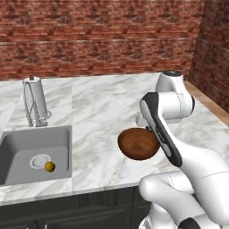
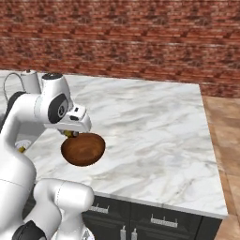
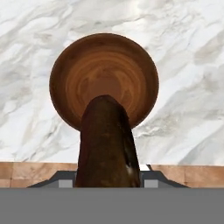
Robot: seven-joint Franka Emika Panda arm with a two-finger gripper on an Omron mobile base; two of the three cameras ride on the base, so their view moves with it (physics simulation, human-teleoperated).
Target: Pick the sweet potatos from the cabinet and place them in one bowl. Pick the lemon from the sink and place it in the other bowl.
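Observation:
A dark reddish-brown sweet potato [image 3: 107, 144] stands on end between the fingers of my gripper [image 3: 107, 175], which is shut on it. Directly beneath it the round dark-brown wooden bowl [image 3: 61, 83] rests on the marble counter, its smooth reddish inside bare. In the right base view the gripper [image 2: 71, 134] hangs just over the bowl's [image 2: 83, 149] back rim, with a bit of orange tuber showing under the hand. In the left base view the arm's forearm covers the hand beside the bowl [image 1: 138, 144]. The small yellow lemon [image 1: 50, 167] lies in the grey sink [image 1: 18, 152], next to the white drain.
An arched chrome faucet [image 1: 29, 103] and a pale upright cylinder [image 1: 39, 94] stand behind the sink. The marble counter [image 2: 150, 131] stretches wide to the right of the bowl. A brick wall [image 1: 103, 40] backs it, and dark drawers [image 2: 154, 220] run under its front edge.

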